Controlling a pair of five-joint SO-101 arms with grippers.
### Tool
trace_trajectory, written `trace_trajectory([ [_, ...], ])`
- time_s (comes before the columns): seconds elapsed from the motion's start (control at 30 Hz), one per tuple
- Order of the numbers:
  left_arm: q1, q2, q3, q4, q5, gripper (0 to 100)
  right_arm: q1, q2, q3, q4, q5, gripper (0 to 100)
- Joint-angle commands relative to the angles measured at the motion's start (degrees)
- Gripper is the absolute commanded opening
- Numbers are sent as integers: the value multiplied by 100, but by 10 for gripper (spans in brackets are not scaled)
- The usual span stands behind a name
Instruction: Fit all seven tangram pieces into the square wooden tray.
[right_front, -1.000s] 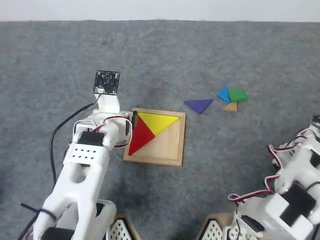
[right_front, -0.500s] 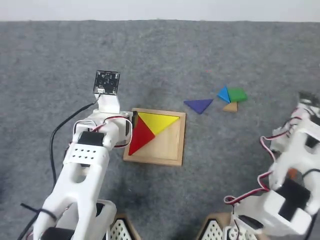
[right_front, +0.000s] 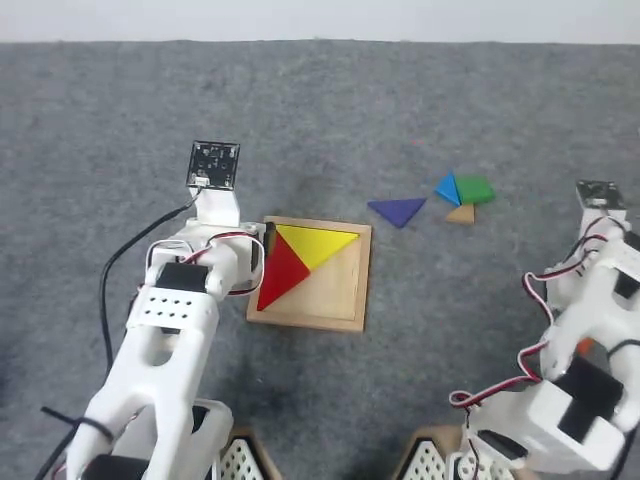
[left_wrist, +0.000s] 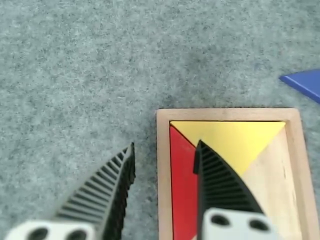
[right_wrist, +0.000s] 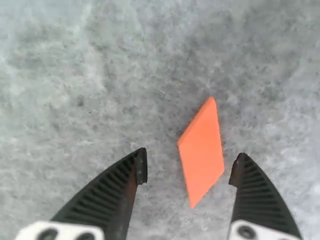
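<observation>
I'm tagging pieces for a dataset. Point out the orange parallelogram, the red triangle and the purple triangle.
orange parallelogram (right_wrist: 201, 152): right wrist view, middle of its top face.
red triangle (right_front: 282, 272): high view, middle of its visible face.
purple triangle (right_front: 398, 210): high view, middle of its top face.

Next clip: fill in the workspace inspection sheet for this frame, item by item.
Surface: grey felt-like mat, flat.
Job's things: wooden tray holds yellow triangle and red triangle; purple triangle, blue triangle, green piece and tan triangle lie outside it; orange parallelogram lies apart on the mat.
Clutter: nothing seen.
Grippers: left gripper open, astride one tray wall; right gripper open, above the parallelogram.
Cables: black cable loops beside one arm; servo wires on the other.
Surroundings: pale wall behind the mat.
</observation>
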Motion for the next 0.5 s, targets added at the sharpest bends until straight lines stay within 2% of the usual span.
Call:
trace_trajectory([
  [0.0,26,-211,-31,-167,-53,187,75,145,-18,-101,642,272],
  [0.13,18,-211,-31,-167,-53,187,75,602,-26,-110,958,272],
  [0.47,9,-211,-31,-167,-53,187,101,1253,-70,-514,914,269],
])
